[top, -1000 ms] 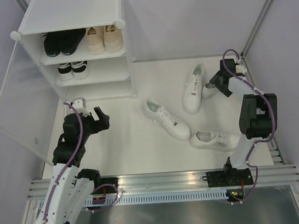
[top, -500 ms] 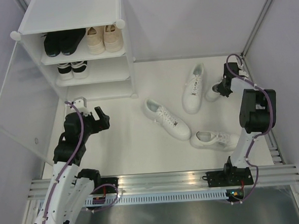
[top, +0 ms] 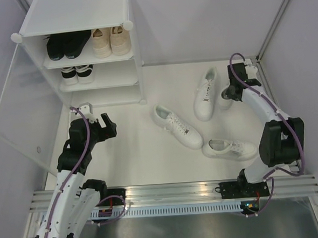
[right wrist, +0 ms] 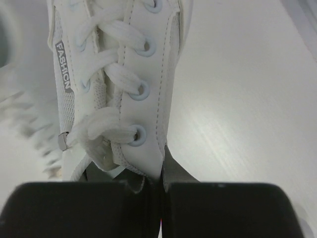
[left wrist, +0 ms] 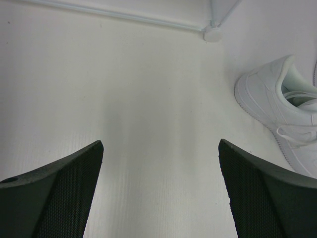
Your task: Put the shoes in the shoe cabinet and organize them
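Right wrist view fills with a white sneaker (right wrist: 124, 74). My right gripper (right wrist: 161, 186) is clenched on its eyelet edge, the jaws closed tight with the leather flap pinched between them just below the last lace hole. A grey tab beside the laces reads FASHION.

From the top external view, this gripper (top: 228, 91) is at the far right of the white table (top: 139, 152). Only a pale bit of the pinched shoe shows under it, just beside a second white sneaker (top: 206, 94). A third white sneaker (top: 177, 126) lies diagonally in the middle, and a fourth white sneaker (top: 229, 148) lies nearer my right base.

My left gripper (top: 106, 126) hangs released in front of the shoe cabinet (top: 77, 16), fingers (left wrist: 59, 193) spread wide over bare table and holding nothing. Its wrist view shows a cabinet foot (left wrist: 213, 33) ahead and a white shoe at the right edge.

Inside the cabinet, the black pair (top: 65, 45) and beige pair (top: 111, 41) share the upper shelf. The black-and-white pair (top: 76, 74) sits on the shelf below. The frosted door (top: 23, 105) stands swung open to the left.
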Controlling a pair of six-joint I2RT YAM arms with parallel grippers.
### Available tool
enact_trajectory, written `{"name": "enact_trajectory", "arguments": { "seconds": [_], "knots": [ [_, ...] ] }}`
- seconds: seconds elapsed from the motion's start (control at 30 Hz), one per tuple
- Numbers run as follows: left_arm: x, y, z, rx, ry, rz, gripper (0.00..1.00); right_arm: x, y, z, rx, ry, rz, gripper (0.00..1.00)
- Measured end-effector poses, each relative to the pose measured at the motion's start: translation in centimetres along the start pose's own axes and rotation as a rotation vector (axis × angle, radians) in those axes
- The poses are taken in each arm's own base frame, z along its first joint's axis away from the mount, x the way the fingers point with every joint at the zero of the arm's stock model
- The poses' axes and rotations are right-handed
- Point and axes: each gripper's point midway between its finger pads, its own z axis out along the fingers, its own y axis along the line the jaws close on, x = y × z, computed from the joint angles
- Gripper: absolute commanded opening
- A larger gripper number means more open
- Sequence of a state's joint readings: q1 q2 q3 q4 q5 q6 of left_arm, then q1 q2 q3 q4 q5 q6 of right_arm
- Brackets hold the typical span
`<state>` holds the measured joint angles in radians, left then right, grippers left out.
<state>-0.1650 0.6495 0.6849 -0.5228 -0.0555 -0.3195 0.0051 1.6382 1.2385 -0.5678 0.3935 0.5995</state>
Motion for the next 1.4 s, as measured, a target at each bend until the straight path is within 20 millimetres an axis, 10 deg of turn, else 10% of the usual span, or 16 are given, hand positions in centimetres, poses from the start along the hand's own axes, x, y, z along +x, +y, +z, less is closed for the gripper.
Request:
{"name": "enact_trajectory", "arguments": {
  "seconds": [0.3, 0.6, 0.83, 1.0, 1.23, 1.4],
  "knots": [
    [-0.1, 1.1, 0.1, -0.058, -0.009, -0.003, 1.00, 4.9, 14.7, -14.6, -0.429, -0.097, -0.285, 0.01],
    [-0.4, 2.0, 0.1, -0.105, -0.022, -0.008, 1.00, 19.2, 24.8, -23.7, -0.685, 0.006, -0.579, 0.01],
    [-0.3, 2.6, -0.1, -0.132, -0.022, -0.011, 1.00, 31.9, 29.7, -22.7, -0.707, 0.157, -0.724, 0.01],
    [-0.6, 3.0, -0.3, -0.149, -0.038, -0.014, 1.00, 36.5, 30.2, -19.5, -0.641, 0.216, -0.735, 0.07],
    [-0.4, 2.9, -0.1, -0.143, -0.024, -0.014, 1.00, 36.7, 31.1, -19.3, -0.640, 0.225, -0.678, 0.55],
    [0.7, 1.9, 0.6, -0.094, 0.036, -0.018, 1.00, 35.4, 30.6, -20.3, -0.658, 0.205, -0.670, 0.72]
  ]
}}
